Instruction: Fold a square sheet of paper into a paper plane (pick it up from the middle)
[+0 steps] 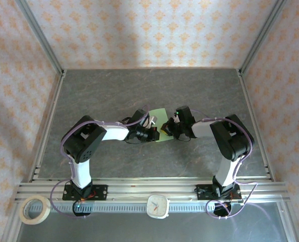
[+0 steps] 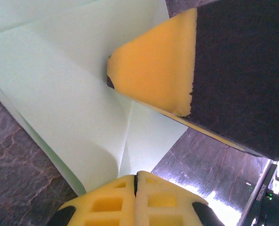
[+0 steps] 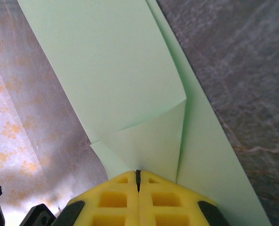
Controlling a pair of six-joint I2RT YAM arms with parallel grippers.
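Observation:
The square sheet of paper (image 1: pixel 160 115), pale green and partly folded, lies on the dark table at its centre. Both grippers meet over it. In the left wrist view the paper (image 2: pixel 59 84) shows a crease running down to my left gripper (image 2: pixel 137 179), whose yellow fingers are shut with their tips on the sheet. The right gripper's yellow fingertip (image 2: pixel 153 70) presses the paper just beyond. In the right wrist view a folded flap (image 3: pixel 111 61) lies over a lower layer, and my right gripper (image 3: pixel 138 175) is shut with its tips on the fold. A finished paper plane is out of view.
The grey marbled table (image 1: pixel 139 91) is walled by patterned panels on three sides. A metal rail (image 1: pixel 149 187) carries the arm bases at the near edge. A tape roll (image 1: pixel 35 209) and a small white clock (image 1: pixel 158 205) sit in front of the rail.

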